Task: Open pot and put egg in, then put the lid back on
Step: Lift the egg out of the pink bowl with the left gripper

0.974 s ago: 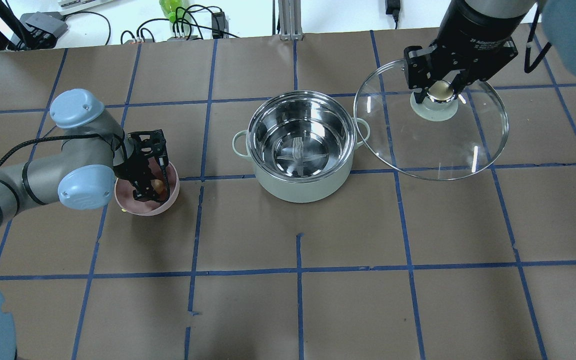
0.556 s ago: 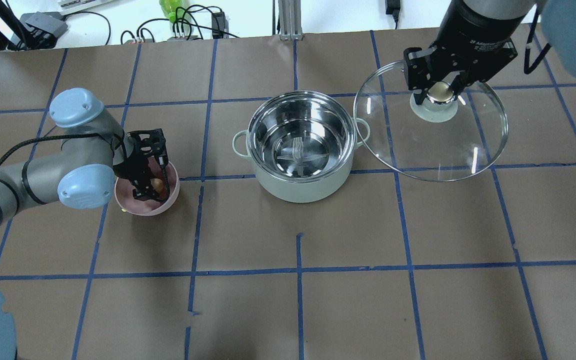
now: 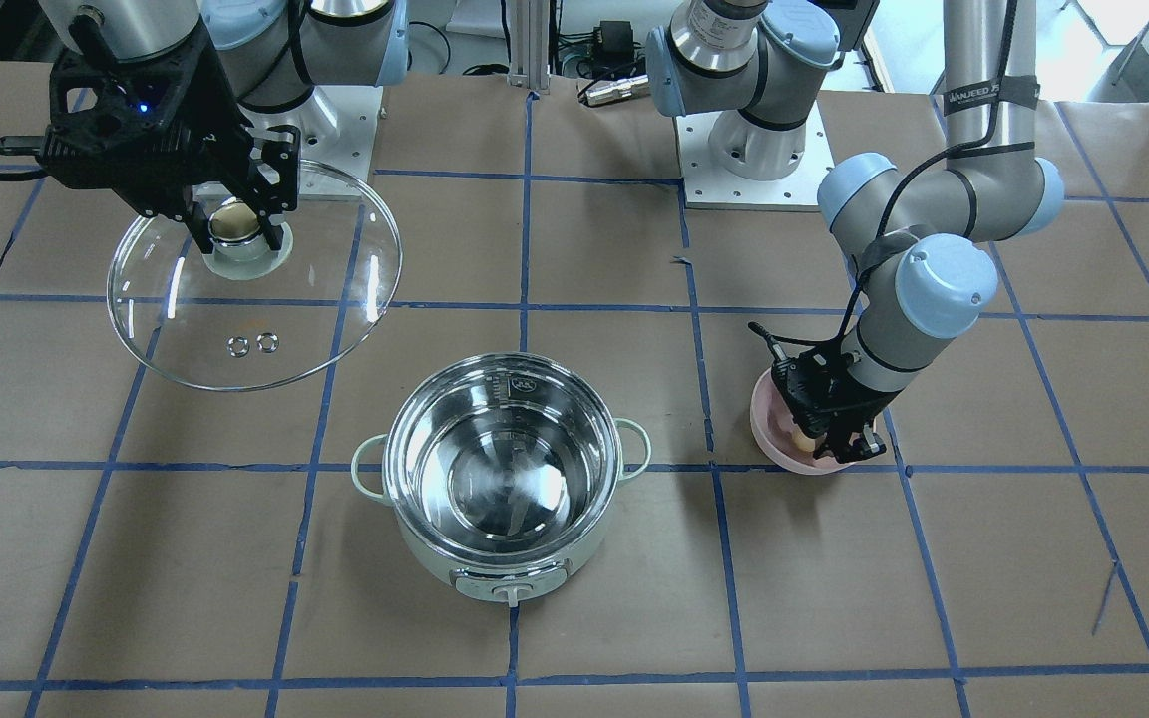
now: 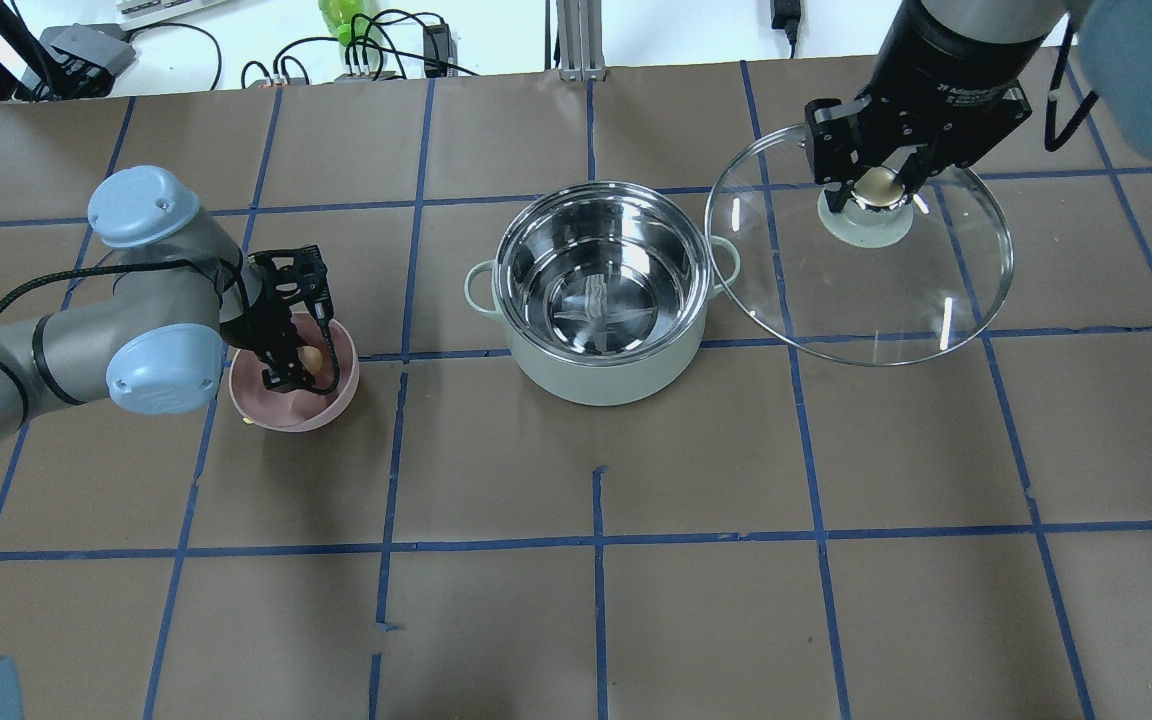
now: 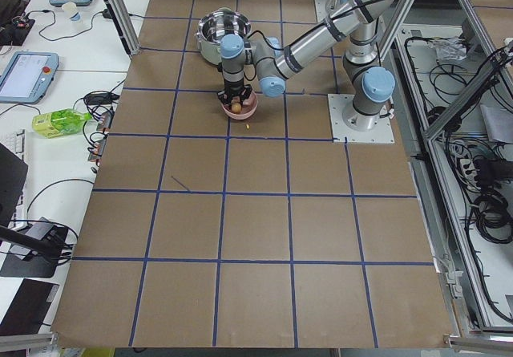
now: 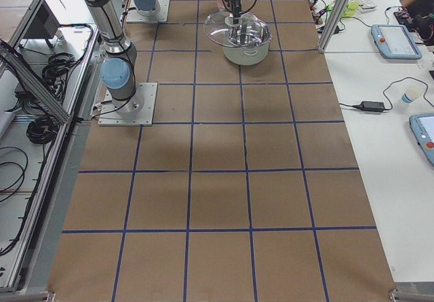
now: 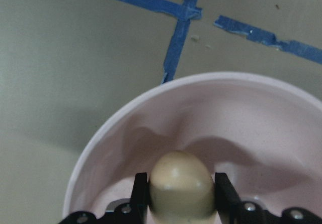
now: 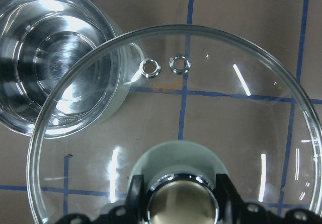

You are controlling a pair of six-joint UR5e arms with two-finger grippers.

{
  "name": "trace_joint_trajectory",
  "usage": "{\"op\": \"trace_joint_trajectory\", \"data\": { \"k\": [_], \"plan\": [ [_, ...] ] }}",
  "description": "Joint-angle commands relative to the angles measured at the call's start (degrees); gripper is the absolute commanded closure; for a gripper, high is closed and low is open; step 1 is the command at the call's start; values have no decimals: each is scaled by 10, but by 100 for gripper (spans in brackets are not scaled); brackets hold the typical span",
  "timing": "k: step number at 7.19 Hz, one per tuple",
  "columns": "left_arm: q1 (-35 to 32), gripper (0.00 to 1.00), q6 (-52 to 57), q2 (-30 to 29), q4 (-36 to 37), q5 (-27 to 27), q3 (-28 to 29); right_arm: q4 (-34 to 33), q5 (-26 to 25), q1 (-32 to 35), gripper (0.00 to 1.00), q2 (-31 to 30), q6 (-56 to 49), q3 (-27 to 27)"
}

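The pot point(image 4: 606, 375) stands open near the middle of the bench point(image 4: 596, 600). Its shiny steel inside is bare, and its control knob point(image 3: 510, 595) faces away from the robot.

Off to the robot's right, the right arm point(image 4: 956, 50) comes down from above. Its jaws are pinched on the beige knob point(image 4: 876, 183) of the lid point(image 4: 866, 290), one on each side. The wrist camera shows this plainly, with the knob point(image 8: 178, 204) wedged between them. The glass lid point(image 3: 235, 299) hangs in the air on a tilt. From overhead its nearest edge crosses over the pot's right-hand loop handle point(image 4: 728, 262), though it looks to be above the handle and not resting on it. The two metal-ringed vent holes point(image 8: 150, 67) sit on the side of the lid towards the pot.

Well over on the robot's left sits the pink bowl point(image 4: 286, 420), apart from the pot. The left arm point(image 4: 66, 340) bends down into it. Its jaws are closed on the egg point(image 7: 181, 183), a black pad pressed to either side of it. The egg point(image 4: 310, 357) is inside the bowl's rim point(image 7: 100, 138). I cannot tell whether it touches the bowl's floor or is held just off it. A small pale crumb point(image 5: 250, 124) lies on the bench just beside the bowl.
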Motion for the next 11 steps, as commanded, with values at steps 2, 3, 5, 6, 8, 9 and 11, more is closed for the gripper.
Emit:
{"op": "trace_joint_trajectory", "data": {
  "k": [2, 3, 5, 6, 8, 9, 11],
  "plan": [
    [-11, 87, -110, 63, -31, -1, 4, 0, 0, 0, 100, 0, -1, -1],
    [-23, 87, -157, 71, -38, -6, 14, 0, 1, 0, 100, 0, -1, 0],
    [-75, 87, -295, 76, -91, -20, 80, 0, 0, -1, 100, 0, -1, -1],
    [-105, 87, -365, 73, -124, -20, 111, 0, 1, 0, 100, 1, -1, -1],
    [-151, 87, -476, 57, -126, -21, 151, -1, 0, 0, 100, 1, -1, -1],
    [-165, 86, -528, 50, -126, -23, 163, 0, 1, 1, 100, 1, -1, -1],
    [-232, 85, -606, -4, -126, -5, 251, 0, 0, -1, 100, 0, 0, -1]
  ]
}}
